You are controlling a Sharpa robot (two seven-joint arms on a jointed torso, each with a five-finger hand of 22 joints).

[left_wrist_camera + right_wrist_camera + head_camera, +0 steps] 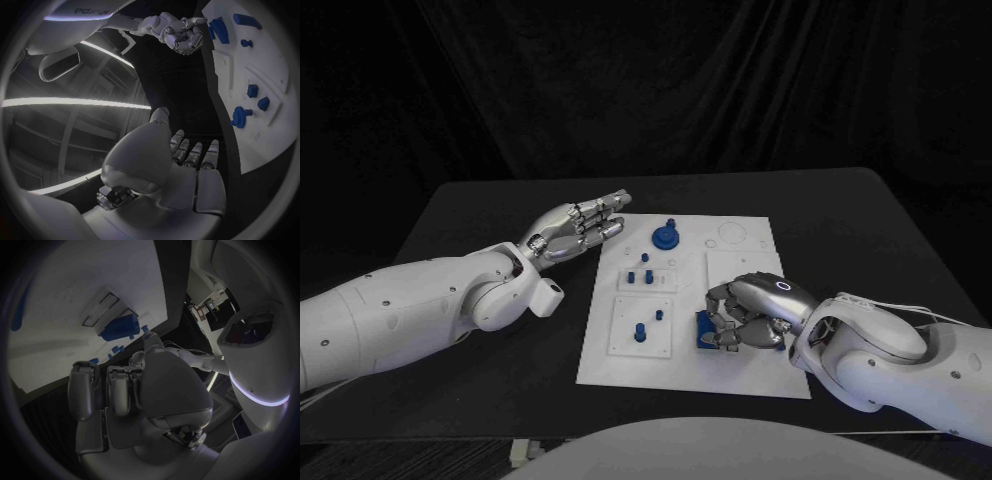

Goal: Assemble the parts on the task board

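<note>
The task board (pixel 733 300) lies in the middle of the black table (pixel 473 210), and the right hand (pixel 750 310) is curled down over a blue block (pixel 711 330) at the board's near right part, though whether the fingers actually grip it cannot be told. The left hand (pixel 578 228) hovers just off the board's far left corner, fingers stretched out and holding nothing, close to the round blue part (pixel 666 238) standing near the board's far edge. Small blue pegs (pixel 640 275) stand in the board's left half, between that round part and the near edge.
</note>
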